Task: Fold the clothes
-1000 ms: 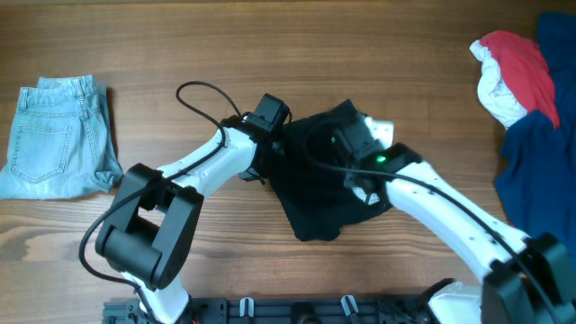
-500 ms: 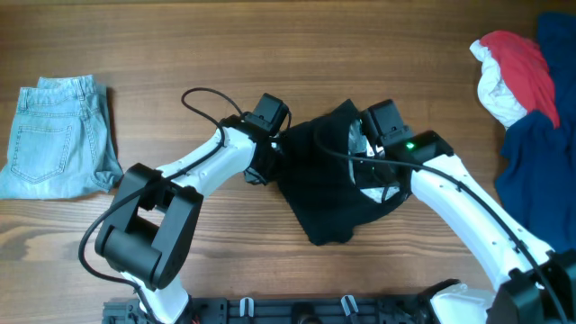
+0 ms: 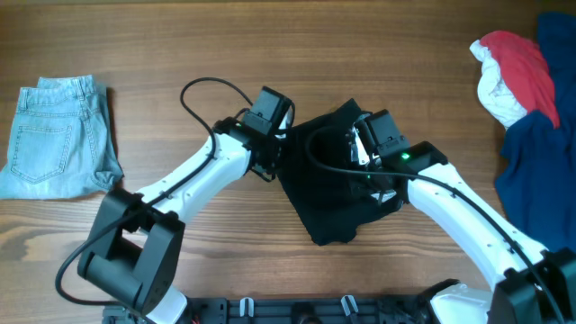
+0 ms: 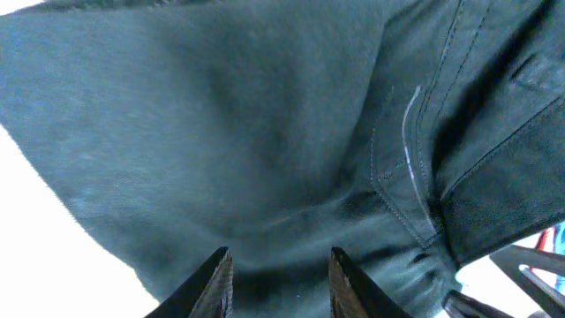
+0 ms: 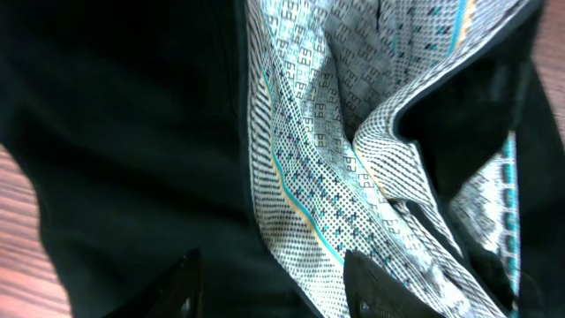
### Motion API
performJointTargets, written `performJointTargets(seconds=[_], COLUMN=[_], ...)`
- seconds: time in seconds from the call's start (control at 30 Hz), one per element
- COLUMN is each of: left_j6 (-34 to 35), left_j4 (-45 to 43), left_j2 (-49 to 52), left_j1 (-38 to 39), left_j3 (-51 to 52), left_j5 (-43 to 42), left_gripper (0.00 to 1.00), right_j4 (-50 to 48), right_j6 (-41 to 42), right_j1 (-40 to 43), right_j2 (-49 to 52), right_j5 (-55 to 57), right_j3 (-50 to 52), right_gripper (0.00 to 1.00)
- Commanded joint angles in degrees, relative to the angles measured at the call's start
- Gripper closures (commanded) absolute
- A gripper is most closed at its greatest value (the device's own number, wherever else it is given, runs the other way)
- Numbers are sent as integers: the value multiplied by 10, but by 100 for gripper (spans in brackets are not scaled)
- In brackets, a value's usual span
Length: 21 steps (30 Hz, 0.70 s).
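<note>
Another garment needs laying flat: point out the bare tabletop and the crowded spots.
Bare wood: between the denim shorts and the left arm, along the far edge, and between the black shorts and the garment pile. Crowded: the middle, where both arms meet.

On the left, reaching with the left arm from the 7 o'clock corner toward centre, wrist tipped down, left gripper with fingers slightly parted. On the right, reaching with the right arm from 5 o'clock toward centre, right gripper facing down, fingers well apart.
</note>
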<state>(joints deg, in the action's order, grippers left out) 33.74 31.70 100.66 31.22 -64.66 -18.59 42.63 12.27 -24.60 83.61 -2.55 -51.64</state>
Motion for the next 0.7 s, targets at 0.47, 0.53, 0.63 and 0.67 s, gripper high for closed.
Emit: performJointTargets(seconds=[0.47, 0.53, 0.63, 0.67], left_j6=[-2, -2, -2, -2], left_j4=[-52, -51, -49, -49], left_j2=[155, 155, 156, 157], left_j1=[21, 21, 21, 21], left_j3=[2, 2, 2, 2], left_j5=[28, 28, 28, 28], left_gripper=[69, 70, 73, 73], right_j4=[5, -26, -96, -109], right_j6=[125, 54, 16, 1], right_j1=[16, 50, 116, 130], right_j2=[30, 26, 32, 36], right_j5=[258, 287, 279, 266], right_j3=[-64, -93, -95, -95], right_gripper=[96, 96, 96, 96])
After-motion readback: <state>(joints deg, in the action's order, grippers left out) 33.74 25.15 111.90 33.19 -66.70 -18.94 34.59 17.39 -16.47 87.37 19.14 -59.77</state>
